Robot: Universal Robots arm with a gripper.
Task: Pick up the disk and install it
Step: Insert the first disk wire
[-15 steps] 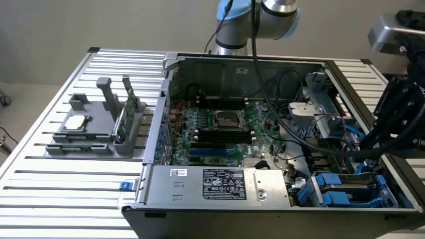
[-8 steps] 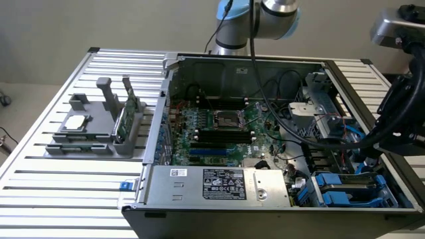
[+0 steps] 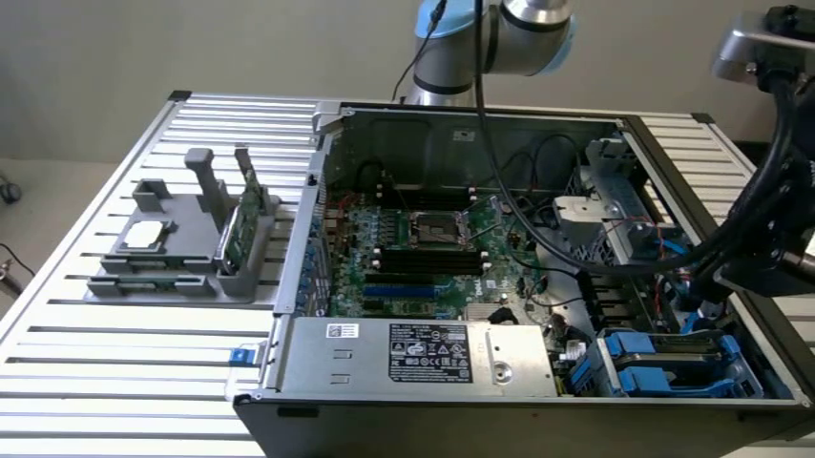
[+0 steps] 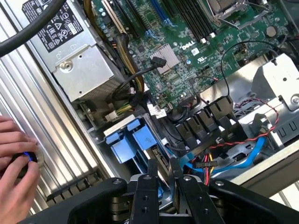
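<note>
Slatted metal table (image 3: 128, 353) under open case (image 3: 510, 405). Blue-framed disk (image 3: 679, 349) seemingly seated low in case corner, just beside power supply (image 3: 421, 351). Gripper (image 4: 162, 170) close over it; impossible to tell whether clenched or released. Hand (image 4: 16, 163) resting on table beside case.

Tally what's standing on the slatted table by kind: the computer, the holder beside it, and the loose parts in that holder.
Open computer case: 1
Grey holder: 1
Silver chip lying in the holder: 1
Green circuit card standing in the holder: 1
Total: 4
</note>
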